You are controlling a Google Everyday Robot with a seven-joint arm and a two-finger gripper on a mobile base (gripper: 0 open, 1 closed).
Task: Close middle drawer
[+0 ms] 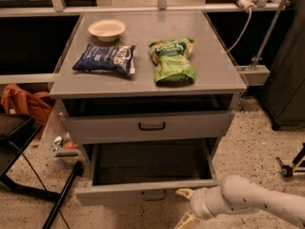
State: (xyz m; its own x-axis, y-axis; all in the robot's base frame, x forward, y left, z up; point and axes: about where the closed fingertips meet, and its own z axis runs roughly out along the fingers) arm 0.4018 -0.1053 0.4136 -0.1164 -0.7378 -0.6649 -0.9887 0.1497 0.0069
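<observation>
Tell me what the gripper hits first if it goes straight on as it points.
Probably the front of the middle drawer, near its handle. The gripper sits low by the pulled-out drawer's right end, fingers open, pointing toward that front. Depth is unclear, so it could pass just in front of it.

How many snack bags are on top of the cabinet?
2. The blue bag lies near the bowl, and the green bag is to its right. None seems hidden. The gripper is low, by the open middle drawer's front.
</observation>
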